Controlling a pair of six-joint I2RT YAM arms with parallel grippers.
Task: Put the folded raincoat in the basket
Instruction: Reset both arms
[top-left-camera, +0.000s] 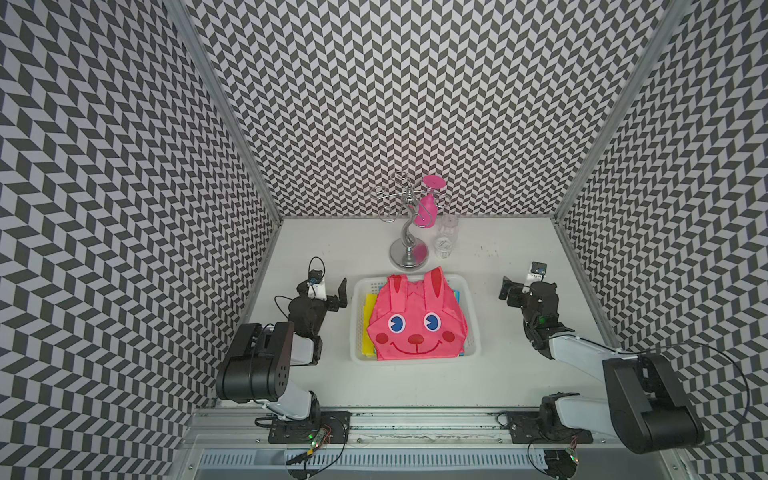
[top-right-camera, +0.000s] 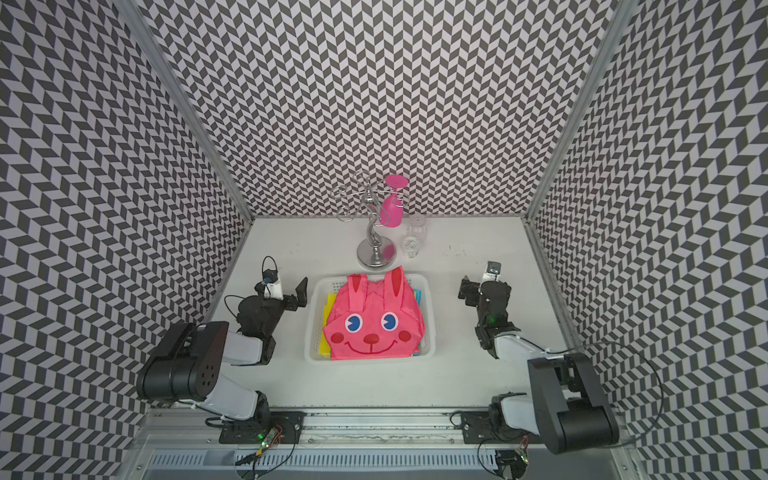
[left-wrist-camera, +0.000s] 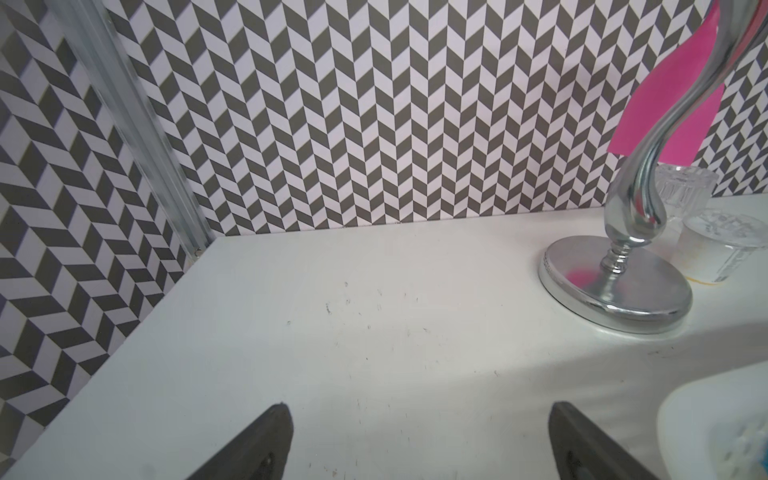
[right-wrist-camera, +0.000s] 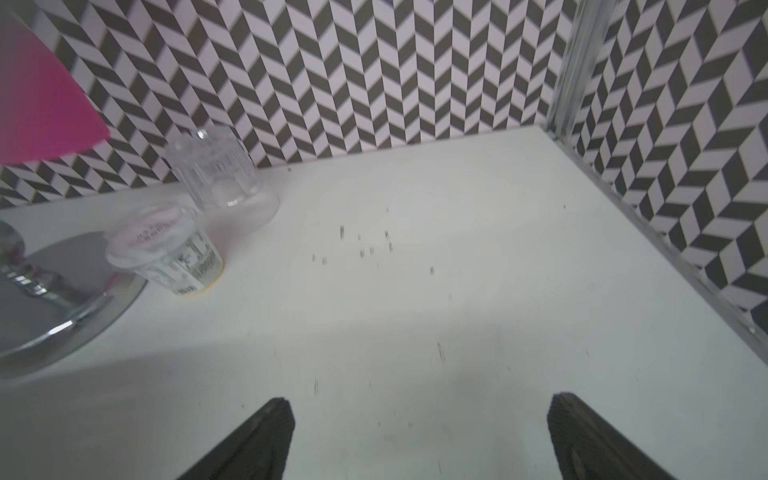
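**Raincoat in basket, both jaws apart**

In the wrist views the left jaws and the right jaws stand wide apart over bare tabletop, clamping nothing. Only the top views show the pink raincoat, which lies in the basket with jaws on either side. The left wrist view catches a basket corner. The right wrist view shows a labelled cup and a glass beyond the basket.

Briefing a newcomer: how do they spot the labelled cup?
Find the silver stand at the back of the table. Beside its base, toward the right arm, stand two clear containers; the labelled cup is nearer, with printing, unlike the ribbed glass behind.
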